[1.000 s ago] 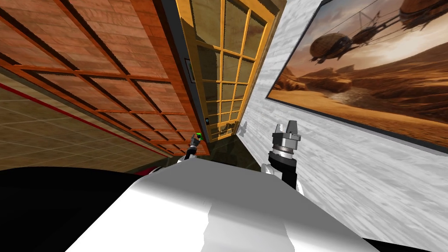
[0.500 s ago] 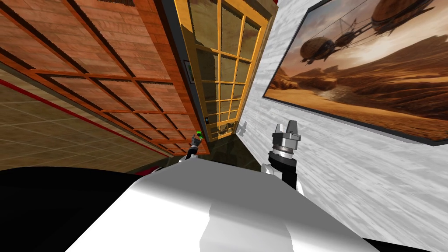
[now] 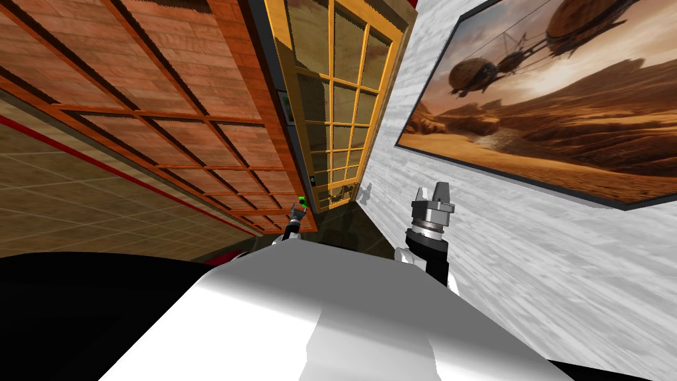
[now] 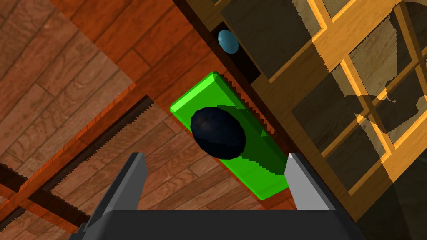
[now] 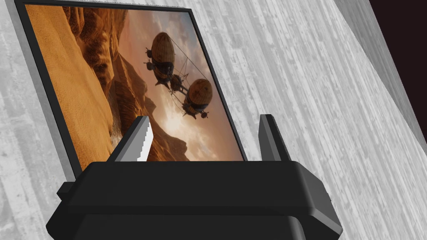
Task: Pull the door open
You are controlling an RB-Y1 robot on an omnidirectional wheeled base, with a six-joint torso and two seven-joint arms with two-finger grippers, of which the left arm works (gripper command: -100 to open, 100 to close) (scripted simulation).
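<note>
None of the pull looks done so far. The left end effector (image 4: 215, 157) is open, its two fingers (image 4: 132, 179) spread and gripping nothing, so by my judgement the grasp and the whole pull are still to do.

The knob (image 4: 217, 132), dark and round, sits on a green plate (image 4: 254, 171) fixed to the red-brown door (image 4: 79, 62), near that door's edge. It lies straight ahead of the left end effector, centred between the fingers and just beyond their tips; neither finger touches it. The plate runs slantwise across the gap, with one end close to one fingertip.

Beyond the knob, farther from the end effector, a dark strip (image 4: 246, 68) carries a small blue stud (image 4: 228, 41). Past that stands a yellow lattice (image 4: 354, 50) of panes. I cannot tell whether the door has left its frame at all.

The right end effector (image 5: 206, 121) is held up off to the side, well apart from the door, fingers likewise spread and empty.
</note>
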